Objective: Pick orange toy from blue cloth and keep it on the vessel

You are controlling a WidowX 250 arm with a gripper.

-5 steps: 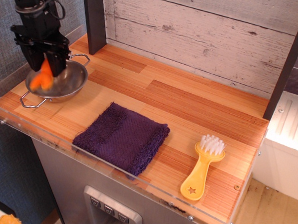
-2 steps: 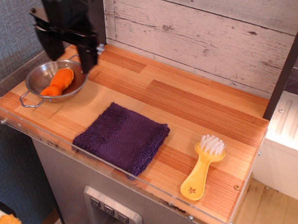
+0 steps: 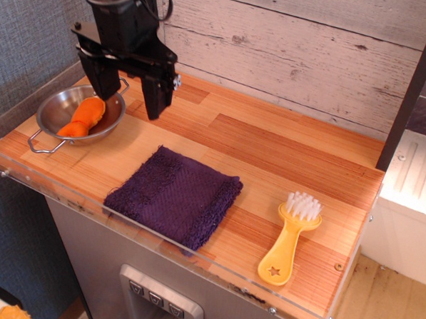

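Note:
The orange toy lies inside the vessel, a shiny steel bowl with wire loop handles at the table's left end. My gripper is open and empty, raised just right of the bowl, its two dark fingers spread wide and pointing down. The blue cloth, a dark purple knitted towel, lies flat near the front edge with nothing on it.
A yellow brush with white bristles lies at the front right. A whitewashed plank wall backs the wooden table. A clear plastic lip runs along the front edge. A dark post stands at the right.
The gripper let go of the orange toy, which now lies in the bowl. The gripper opened, rose and moved right, away from the bowl.

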